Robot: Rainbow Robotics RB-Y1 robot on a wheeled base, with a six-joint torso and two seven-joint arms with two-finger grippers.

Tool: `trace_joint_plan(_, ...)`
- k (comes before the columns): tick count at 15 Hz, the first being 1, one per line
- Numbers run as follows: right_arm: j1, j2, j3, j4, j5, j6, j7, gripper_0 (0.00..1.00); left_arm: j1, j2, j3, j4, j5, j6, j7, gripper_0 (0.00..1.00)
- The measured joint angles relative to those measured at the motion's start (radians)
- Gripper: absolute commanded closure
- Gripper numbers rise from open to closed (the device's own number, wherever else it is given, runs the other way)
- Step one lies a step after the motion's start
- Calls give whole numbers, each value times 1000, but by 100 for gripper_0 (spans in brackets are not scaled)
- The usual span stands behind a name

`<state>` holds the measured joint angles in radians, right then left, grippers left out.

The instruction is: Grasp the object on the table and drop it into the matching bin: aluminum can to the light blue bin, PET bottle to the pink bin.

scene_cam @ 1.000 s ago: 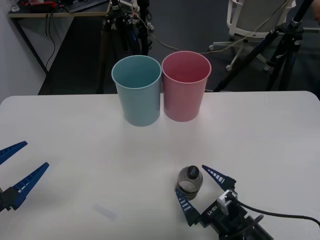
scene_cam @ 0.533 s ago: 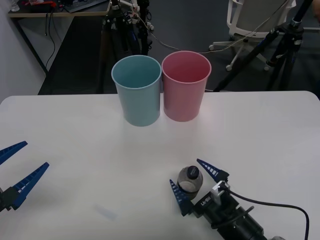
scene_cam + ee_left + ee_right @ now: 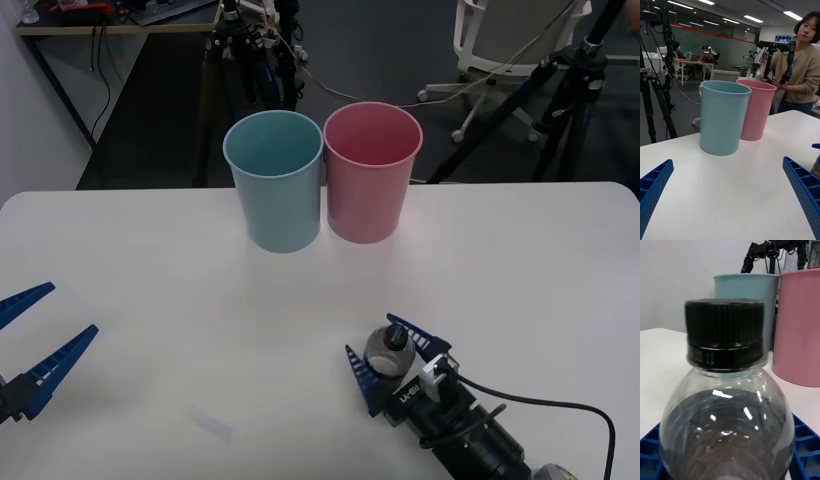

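The PET bottle (image 3: 384,349), clear with a dark cap (image 3: 724,330), stands upright on the table (image 3: 150,260) near its front edge, right of the middle. My right gripper (image 3: 383,352) is closing around the PET bottle, one blue finger (image 3: 807,450) on each side of its body. Across the table at the back stand the light blue bin (image 3: 275,190) and the pink bin (image 3: 370,185), side by side and touching, the pink one to the right. My left gripper (image 3: 72,308) waits open at the table's left edge, holding nothing.
Tripods (image 3: 560,90) and a white chair (image 3: 500,35) stand on the dark floor behind the table. From the left wrist, both bins (image 3: 722,116) appear across bare white tabletop (image 3: 733,187).
My right gripper has pushed forward around the bottle and its fingers have begun to close from a wide gap towards the bottle's sides. The left arm has stayed still.
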<state>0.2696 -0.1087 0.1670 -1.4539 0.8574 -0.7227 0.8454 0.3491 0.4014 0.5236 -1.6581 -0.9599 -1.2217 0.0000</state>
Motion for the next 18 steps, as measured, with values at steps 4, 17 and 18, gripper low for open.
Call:
trace_joint_plan(4,2,0,-2,0,-3,-1,9,100,0,0,0,0,0,0,0,0)
trace_joint_plan(17,192,-228,-4,-306,-149,124,-38,100,0,0,0,0,0,0,0,0)
trace_joint_plan(18,210,-265,-4,-358,-186,161,-48,100,0,0,0,0,0,0,0,0)
